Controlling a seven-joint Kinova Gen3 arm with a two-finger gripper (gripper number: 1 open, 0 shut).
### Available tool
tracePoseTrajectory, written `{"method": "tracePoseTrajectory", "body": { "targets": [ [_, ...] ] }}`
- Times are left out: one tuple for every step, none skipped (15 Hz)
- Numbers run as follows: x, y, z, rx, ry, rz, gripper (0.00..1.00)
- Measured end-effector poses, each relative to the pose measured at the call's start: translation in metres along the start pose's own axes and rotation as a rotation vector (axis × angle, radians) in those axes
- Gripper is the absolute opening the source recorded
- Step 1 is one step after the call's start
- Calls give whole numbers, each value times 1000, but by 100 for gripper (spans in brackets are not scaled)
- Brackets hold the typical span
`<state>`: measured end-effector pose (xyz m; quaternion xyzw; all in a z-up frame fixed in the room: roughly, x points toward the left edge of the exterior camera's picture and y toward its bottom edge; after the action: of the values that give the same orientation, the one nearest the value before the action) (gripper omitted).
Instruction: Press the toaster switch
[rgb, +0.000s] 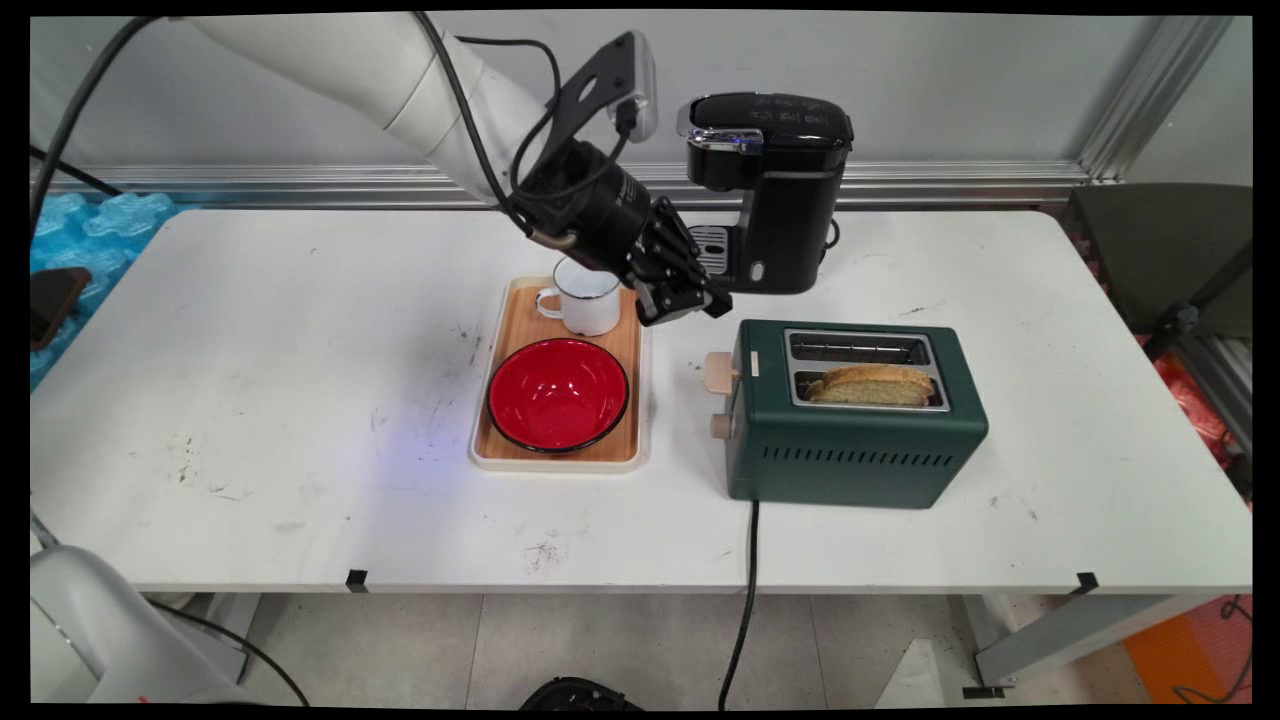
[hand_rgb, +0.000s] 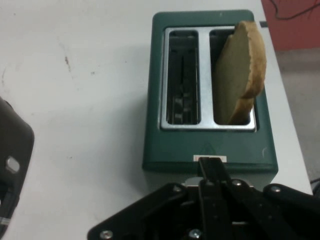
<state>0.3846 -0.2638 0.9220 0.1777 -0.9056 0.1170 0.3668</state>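
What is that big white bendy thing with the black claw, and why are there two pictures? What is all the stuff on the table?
The white bendy thing is a robot arm, and the black claw is its gripper, which works like a hand. One picture is from a camera above the table. The other is from a camera on the hand itself, looking down past its fingers. On the white table sit a green toaster with a slice of bread poking out of one slot, a black coffee machine, and a tray carrying a red bowl and a white mug. The gripper hangs in the air just by the toaster's knob end, holding nothing.
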Motion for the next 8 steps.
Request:
{"method": "tracePoseTrajectory", "body": {
  "targets": [
    [0,0,2,1,-7,7,0],
    [-1,0,3,1,-13,12,0],
    [-2,0,6,2,-19,17,0],
    [-3,0,8,2,-24,22,0],
    [-5,0,10,3,-28,26,0],
    [-5,0,12,3,-31,29,0],
    [-7,0,14,4,-34,31,0],
    [-8,0,17,4,-38,33,0]
  ]
}}
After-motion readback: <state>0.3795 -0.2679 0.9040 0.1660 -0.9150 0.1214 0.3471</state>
